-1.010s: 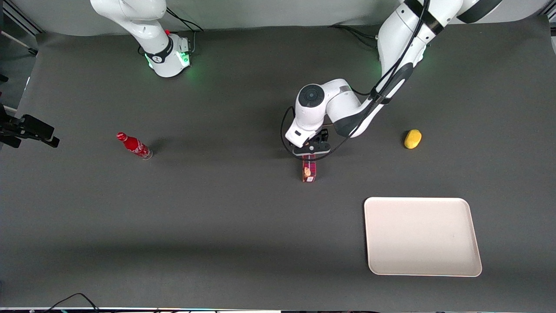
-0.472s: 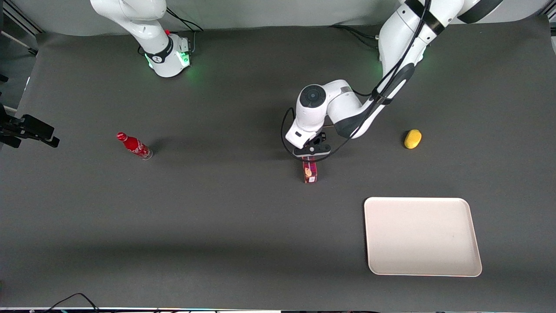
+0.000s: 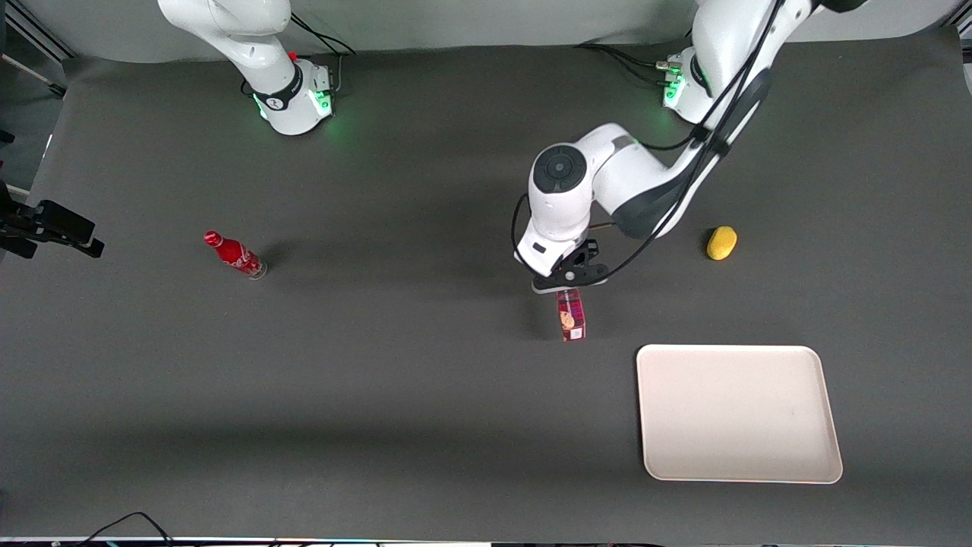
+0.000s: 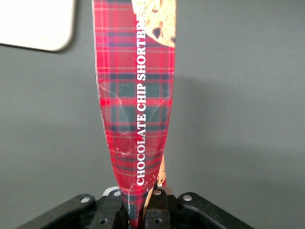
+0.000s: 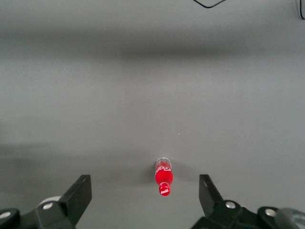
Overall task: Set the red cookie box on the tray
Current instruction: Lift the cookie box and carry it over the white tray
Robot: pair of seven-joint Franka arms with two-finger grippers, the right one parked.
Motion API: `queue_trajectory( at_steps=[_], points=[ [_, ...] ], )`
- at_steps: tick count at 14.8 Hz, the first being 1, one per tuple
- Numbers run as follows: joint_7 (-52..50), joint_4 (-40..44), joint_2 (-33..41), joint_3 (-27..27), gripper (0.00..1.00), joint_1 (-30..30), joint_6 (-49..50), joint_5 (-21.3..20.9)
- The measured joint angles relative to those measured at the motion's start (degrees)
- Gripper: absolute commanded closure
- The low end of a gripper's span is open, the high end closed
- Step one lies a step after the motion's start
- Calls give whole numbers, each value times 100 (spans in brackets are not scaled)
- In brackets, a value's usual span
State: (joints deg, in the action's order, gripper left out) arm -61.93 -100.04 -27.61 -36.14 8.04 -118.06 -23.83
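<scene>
The red cookie box hangs lengthwise from my left gripper, lifted off the dark table, its shadow on the mat beside it. In the left wrist view the plaid box with white "CHOCOLATE CHIP SHORTBREAD" lettering is pinched at one end, and my gripper is shut on it. The cream-white tray lies flat, nearer the front camera than the box and toward the working arm's end. One rounded corner of the tray shows in the wrist view.
A yellow lemon-like object lies toward the working arm's end, farther from the camera than the tray. A small red soda bottle stands toward the parked arm's end, also seen from the right wrist.
My gripper has carried the box off the mat, nearer the front camera and toward the tray. The arm's elbow has swung the same way.
</scene>
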Motion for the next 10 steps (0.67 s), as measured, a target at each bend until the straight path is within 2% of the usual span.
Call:
queue_trajectory(
  at_steps=[6, 8, 10],
  points=[
    [1294, 1714, 890, 12, 100, -80, 2314, 1200],
    [1527, 2160, 972, 37, 100, -188, 2858, 1408],
    [1667, 2304, 972, 143, 100, -246, 3029, 1447]
  ],
)
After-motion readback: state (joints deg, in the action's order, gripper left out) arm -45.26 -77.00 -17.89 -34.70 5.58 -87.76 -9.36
